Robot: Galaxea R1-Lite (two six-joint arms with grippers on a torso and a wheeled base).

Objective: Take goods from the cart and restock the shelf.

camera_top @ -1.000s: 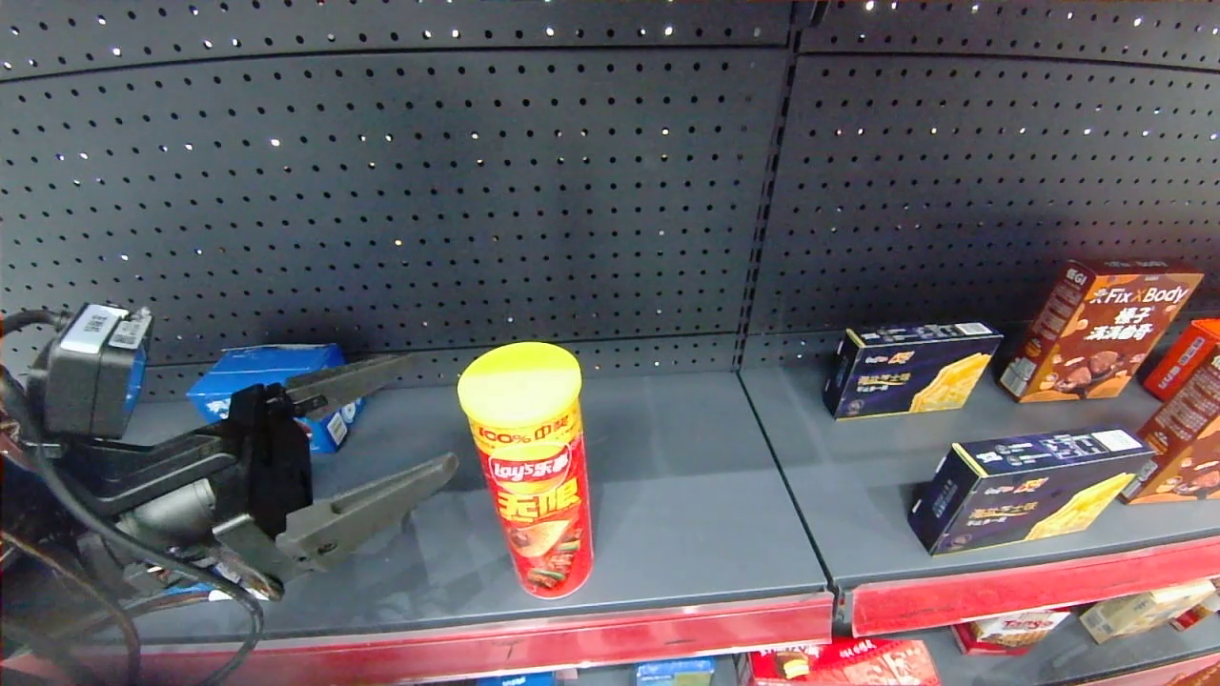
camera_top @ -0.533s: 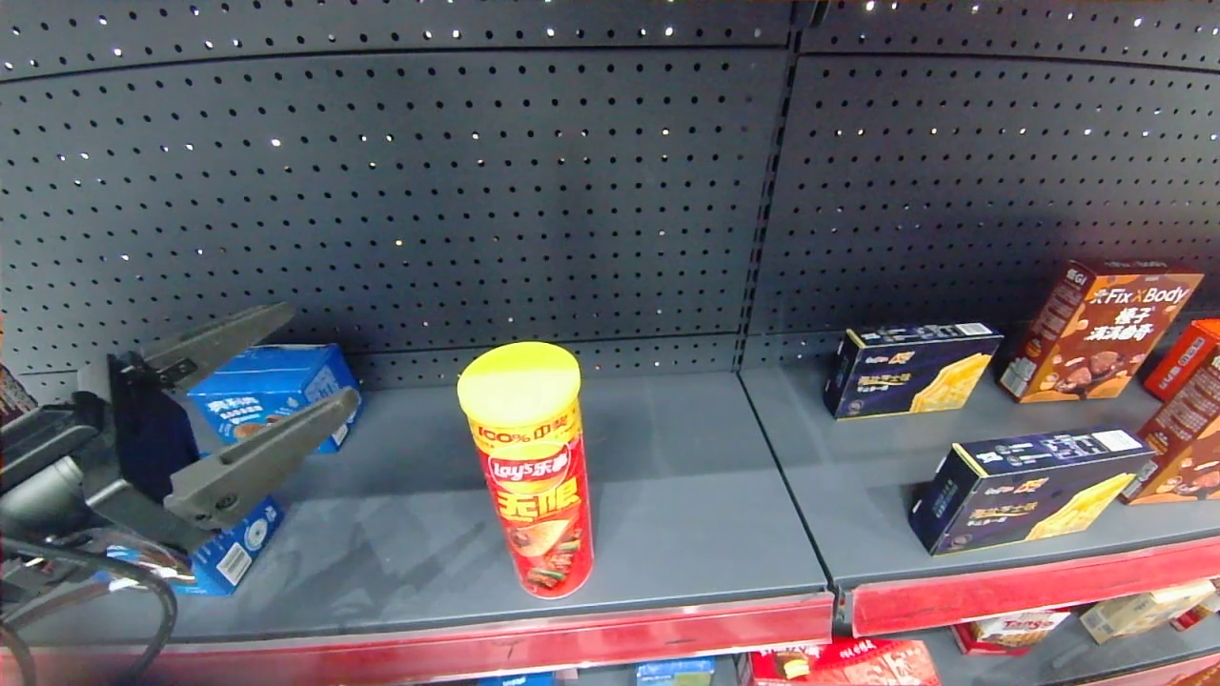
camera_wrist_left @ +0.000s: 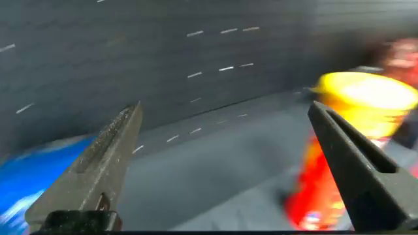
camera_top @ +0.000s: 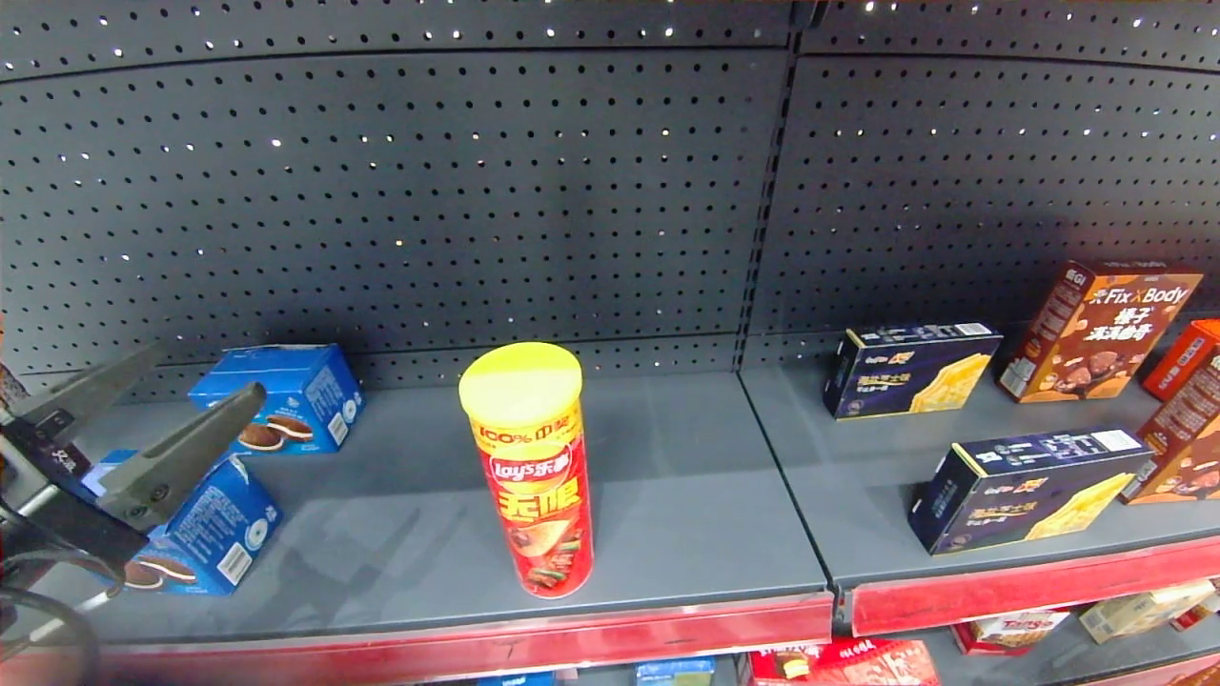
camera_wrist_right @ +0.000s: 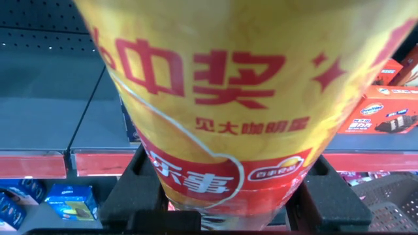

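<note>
Two chip cans (camera_top: 534,476) (camera_wrist_right: 215,111); two blue cookie boxes (camera_top: 286,395) (camera_top: 205,534); two navy boxes (camera_top: 915,367) (camera_top: 1029,486); two brown boxes (camera_top: 1096,329) (camera_top: 1182,438); one orange box (camera_top: 1187,357).

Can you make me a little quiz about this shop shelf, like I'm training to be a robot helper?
1. True or false: the yellow-lidded can on the shelf lies on its side.
2. How many blue cookie boxes sit at the shelf's left end? A) one B) two C) four
3. Fill in: the right gripper is shut on a ____.
Key: 1 false, it stands upright. 2 B. 3 chip can.
</note>
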